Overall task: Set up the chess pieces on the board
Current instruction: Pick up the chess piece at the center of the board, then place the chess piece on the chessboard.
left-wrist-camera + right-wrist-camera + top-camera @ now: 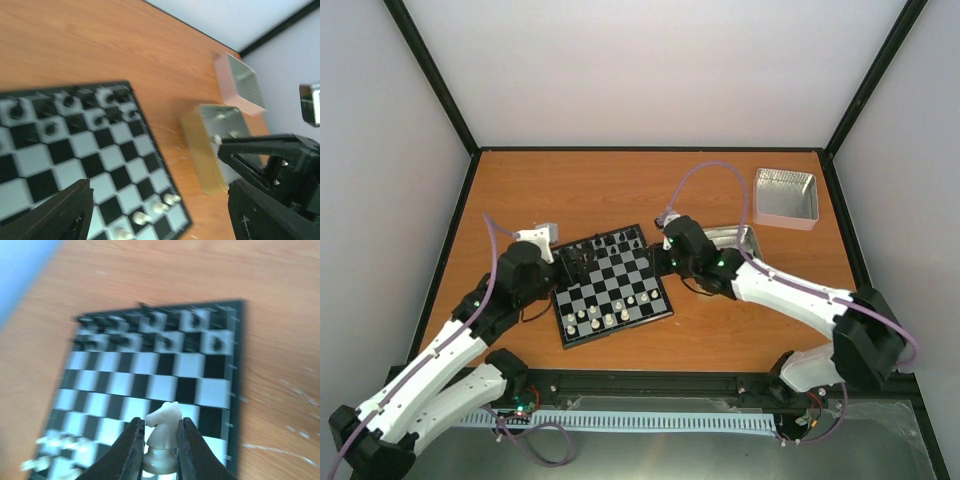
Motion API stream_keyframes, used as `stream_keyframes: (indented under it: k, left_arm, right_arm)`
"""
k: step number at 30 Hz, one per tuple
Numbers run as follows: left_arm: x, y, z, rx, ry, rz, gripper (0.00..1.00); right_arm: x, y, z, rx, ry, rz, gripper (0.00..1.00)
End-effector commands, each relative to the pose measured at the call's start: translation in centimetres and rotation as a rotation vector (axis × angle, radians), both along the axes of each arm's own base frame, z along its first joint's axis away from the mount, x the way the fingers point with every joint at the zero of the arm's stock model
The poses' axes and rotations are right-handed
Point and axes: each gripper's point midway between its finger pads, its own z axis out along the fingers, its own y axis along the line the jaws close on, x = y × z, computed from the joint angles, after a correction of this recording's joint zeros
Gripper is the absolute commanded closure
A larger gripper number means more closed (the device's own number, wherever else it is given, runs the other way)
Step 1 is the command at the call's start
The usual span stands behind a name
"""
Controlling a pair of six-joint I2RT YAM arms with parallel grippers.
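The board (616, 280) lies at the table's middle. Black chessmen (616, 241) fill its far rows, and several white chess pieces (610, 316) stand along its near edge. My right gripper (160, 440) is shut on a white knight (164, 426), held upright over the board (165, 365) near its right edge; in the top view this gripper (672, 250) sits at the board's far right corner. My left gripper (160, 215) is open and holds nothing, its fingers (62, 215) spread above the board's (75, 150) far left corner. In the top view it (574, 266) hovers over the board's left side.
A square silver tin (785, 196) stands at the back right. A second tin (738, 238) lies right of the board, partly under the right arm, with small pieces inside (225, 135). The board sits slightly turned on the wooden table (620, 190), which has black-framed white walls.
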Motion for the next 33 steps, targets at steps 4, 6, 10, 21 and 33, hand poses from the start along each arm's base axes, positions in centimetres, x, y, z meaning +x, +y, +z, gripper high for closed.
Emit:
stream_keyframes:
  k: [4, 6, 10, 21, 33]
  left_arm:
    - [-1.6, -6.1, 7.9, -0.35, -0.04, -0.286, 0.21]
    - [-1.9, -6.6, 8.3, -0.379, -0.031, -0.314, 0.19]
    - [-2.4, -8.0, 9.0, -0.439, 0.001, -0.386, 0.18]
    - [-3.7, -8.9, 10.5, -0.534, 0.022, -0.467, 0.39]
    - [-3.0, -8.7, 8.9, -0.484, 0.094, -0.417, 0.61]
  right_arm:
    - [-5.4, 4.6, 9.8, 0.402, -0.154, 0.436, 0.91]
    - [-6.8, 4.9, 11.4, 0.468, -0.155, 0.52, 0.91]
    - [-8.9, 5.4, 13.3, 0.549, -0.186, 0.651, 0.91]
    - [-10.8, 5.9, 14.2, 0.546, -0.307, 0.838, 0.92]
    - [-8.9, 6.3, 14.0, 0.503, -0.352, 0.775, 0.92]
